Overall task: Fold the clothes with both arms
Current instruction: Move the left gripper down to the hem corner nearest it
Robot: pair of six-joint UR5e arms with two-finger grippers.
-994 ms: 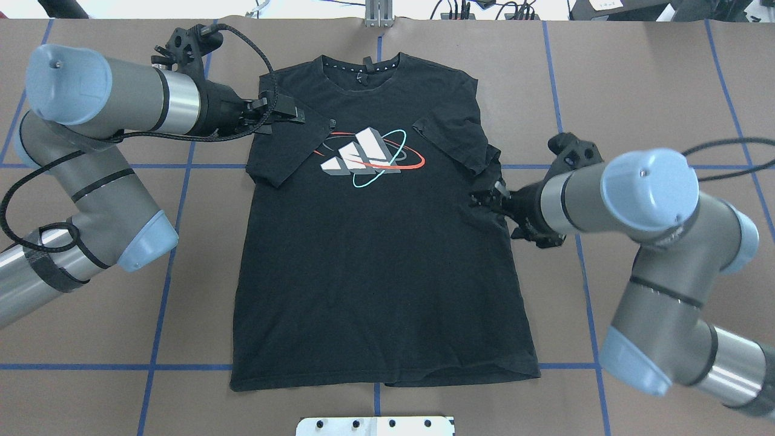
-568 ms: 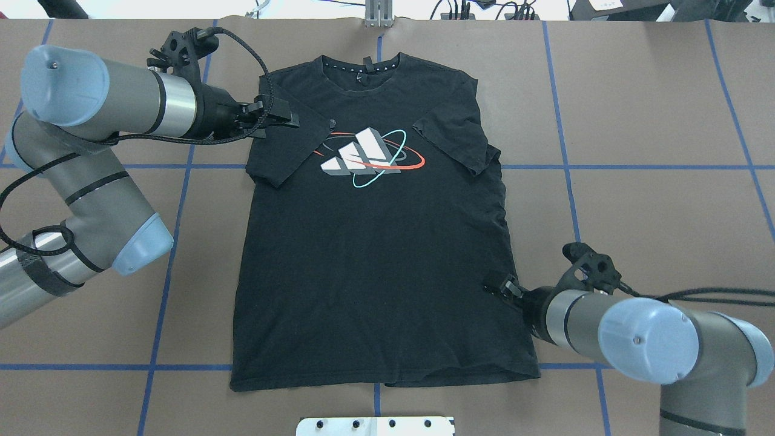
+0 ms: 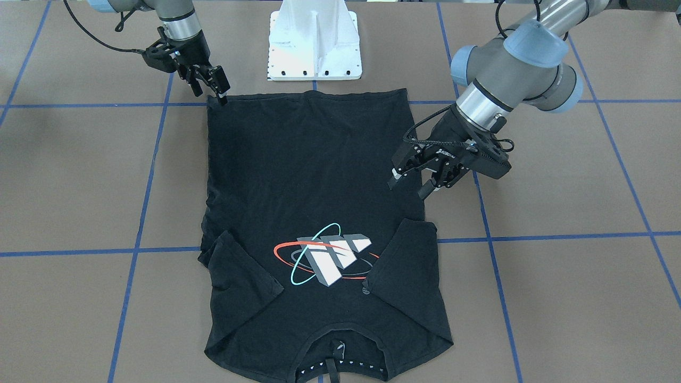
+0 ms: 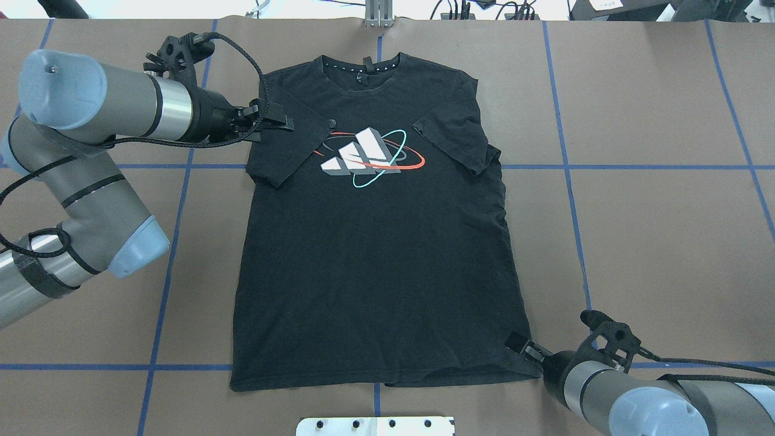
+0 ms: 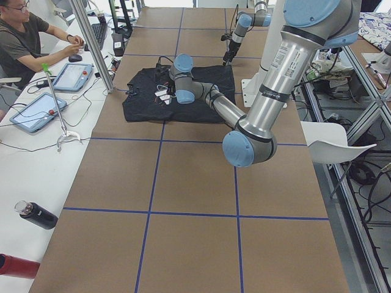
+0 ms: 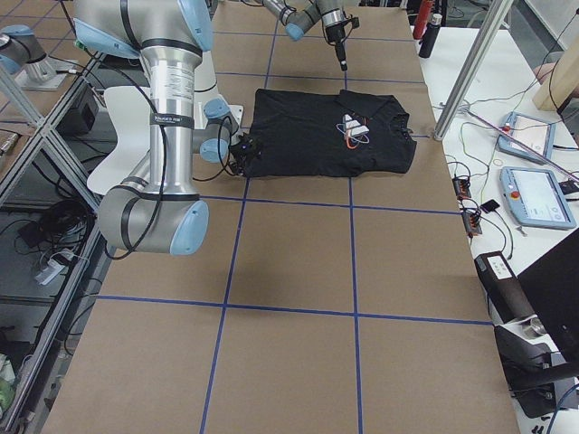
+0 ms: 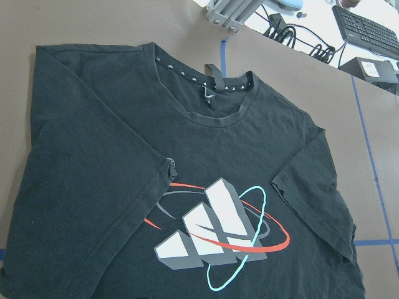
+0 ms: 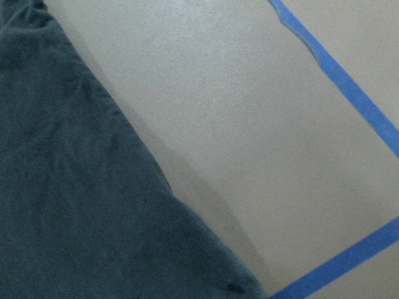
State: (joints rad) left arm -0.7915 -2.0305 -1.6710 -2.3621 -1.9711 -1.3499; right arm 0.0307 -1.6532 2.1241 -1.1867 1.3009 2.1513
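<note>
The black T-shirt (image 4: 375, 260) lies flat on the brown table, collar at the far edge, with both short sleeves folded in beside the print (image 4: 369, 158). My left gripper (image 4: 281, 124) hovers open above the shirt's left shoulder and sleeve; from across the table it shows on the right with its fingers apart and nothing between them. My right gripper (image 4: 522, 347) is low at the shirt's near right hem corner, where the right gripper (image 3: 213, 89) looks open. The right wrist view shows only the shirt's edge (image 8: 75, 218) and bare table. The left wrist view looks down on the collar and print (image 7: 218, 237).
The white pedestal base (image 3: 314, 42) stands just in front of the hem. Blue tape lines (image 4: 175, 230) cross the table. A metal bracket (image 4: 378, 15) and cables sit beyond the collar. A person (image 5: 24, 36) sits at a side bench with tablets (image 5: 73, 76) and bottles (image 5: 36, 215).
My right gripper has travelled from the shirt's right sleeve down its right side to the near hem corner. The left gripper has drawn back slightly to the left. The shirt has not shifted.
</note>
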